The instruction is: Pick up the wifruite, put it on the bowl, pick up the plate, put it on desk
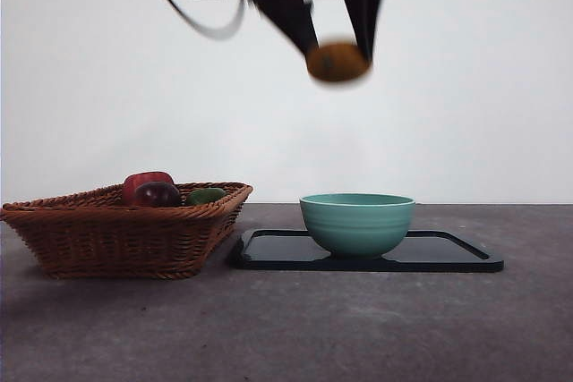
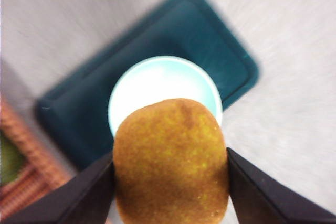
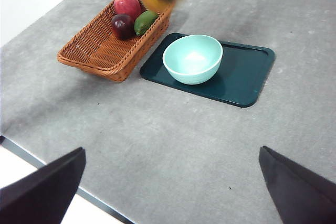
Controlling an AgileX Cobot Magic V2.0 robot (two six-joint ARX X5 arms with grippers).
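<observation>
Front view: the wifruite (image 1: 337, 62), an orange-brown roundish fruit, is held high in the air by the left pincer (image 1: 338, 58), whose two black jaws are pressed against its sides. It is blurred, and is seen above and slightly left of the teal-green bowl (image 1: 357, 223). The bowl is set at about the middle of a dark rectangular tray (image 1: 452, 254), which lies on the grey desk (image 1: 286, 328). Left of the tray, just beside it, a wicker basket (image 1: 116, 234) is placed; a red apple (image 1: 143, 182), a dark red-purple fruit (image 1: 158, 194) and a green fruit (image 1: 207, 195) are held in it. In the left wrist view, the wifruite (image 2: 171, 161) is seen pinched between the jaws, with the bowl (image 2: 157, 82) below it. The right pincer (image 3: 173, 187) is kept well apart from everything, above the near desk edge, its jaws spread wide.
</observation>
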